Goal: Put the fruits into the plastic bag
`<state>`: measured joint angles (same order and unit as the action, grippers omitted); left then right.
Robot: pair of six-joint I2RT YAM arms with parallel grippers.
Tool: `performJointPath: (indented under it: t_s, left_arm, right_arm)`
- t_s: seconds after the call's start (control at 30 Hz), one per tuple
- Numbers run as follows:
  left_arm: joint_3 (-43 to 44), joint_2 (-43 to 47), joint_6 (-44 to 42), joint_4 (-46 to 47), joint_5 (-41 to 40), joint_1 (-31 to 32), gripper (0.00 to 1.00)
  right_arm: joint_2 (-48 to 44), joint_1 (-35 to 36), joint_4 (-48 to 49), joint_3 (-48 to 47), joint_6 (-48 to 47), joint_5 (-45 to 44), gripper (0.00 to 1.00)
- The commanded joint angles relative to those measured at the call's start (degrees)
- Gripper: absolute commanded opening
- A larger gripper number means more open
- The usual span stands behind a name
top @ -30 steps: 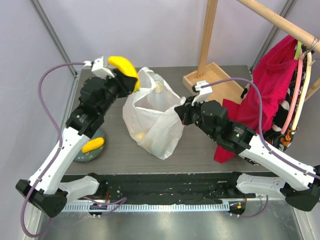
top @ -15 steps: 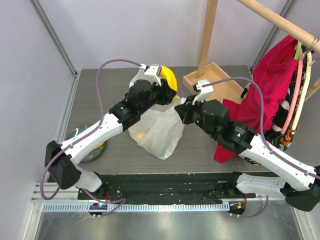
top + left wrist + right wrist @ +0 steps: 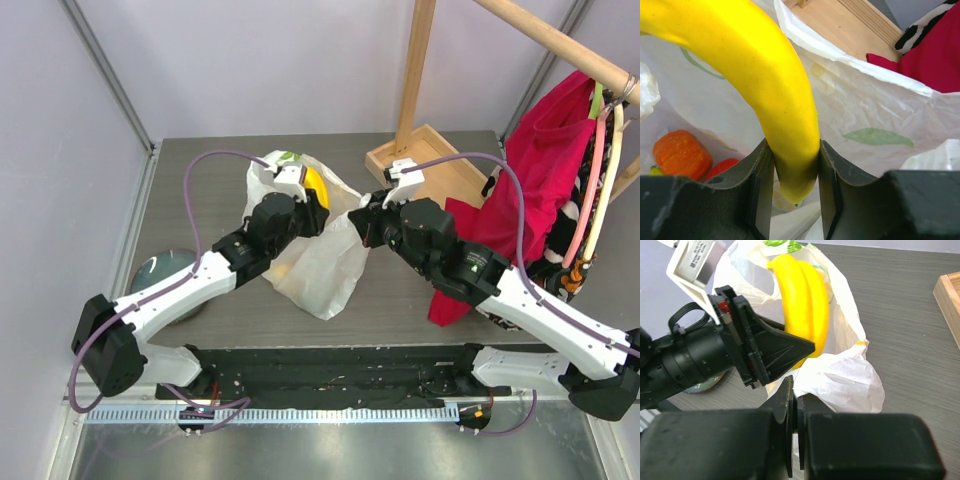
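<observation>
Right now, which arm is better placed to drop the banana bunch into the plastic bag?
Left. The left gripper holds the banana bunch over the plastic bag's open mouth, while the right gripper is shut on the bag's rim.

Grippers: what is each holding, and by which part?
Left gripper clamps the banana bunch near one end; right gripper pinches the plastic bag at its rim.

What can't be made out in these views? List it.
- Top view: the plastic bag's contents, hidden by the left arm and bag wall.
- Top view: part of the grey plate, covered by the left arm.
- Left wrist view: the banana bunch's upper end, off frame; the red fruit, half behind the left gripper's finger.
- Right wrist view: what the right gripper pinches, blocked by its own fingers.
</observation>
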<state>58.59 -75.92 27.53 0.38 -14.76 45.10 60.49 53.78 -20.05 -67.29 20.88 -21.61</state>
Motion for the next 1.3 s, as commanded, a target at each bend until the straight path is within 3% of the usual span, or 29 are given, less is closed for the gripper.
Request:
performJointPath:
  t_s: [0.0, 0.2, 0.37, 0.57, 0.67, 0.7, 0.9, 1.27]
  left_arm:
    - [-0.58, 3.76, 0.06, -0.19, -4.3, 0.25, 0.0]
    - [2.14, 1.66, 4.37, -13.01, -4.4, 0.25, 0.0]
    - [4.25, -0.63, 8.06, -18.39, -1.85, 0.25, 0.0]
    - [7.33, -3.62, 8.68, -23.57, 0.88, 0.25, 0.11]
    - [7.51, -4.06, 8.86, -23.68, 1.4, 0.25, 0.29]
    - [7.33, -3.97, 9.03, -23.59, 1.67, 0.25, 0.41]
    - [7.07, -3.88, 9.03, -22.97, 2.2, 0.25, 0.73]
    - [6.98, -3.27, 7.89, -22.09, 2.72, 0.25, 0.78]
  right_arm:
    - [-0.02, -0.25, 1.77, -2.85, -0.14, -0.98, 0.01]
    - [0.16, -0.25, 1.95, -2.59, 0.12, -0.72, 0.01]
    - [0.51, -0.34, 2.21, -2.59, 0.39, -0.37, 0.01]
    - [0.42, -0.25, 2.12, -2.32, 0.74, -0.46, 0.01]
    - [0.42, -0.25, 2.12, -2.32, 0.74, -0.37, 0.01]
    - [0.51, -0.34, 2.21, -2.15, 0.74, -0.37, 0.01]
    - [0.59, -0.25, 2.21, -2.15, 0.91, -0.28, 0.01]
    - [0.51, -0.25, 2.3, -2.15, 0.82, -0.28, 0.01]
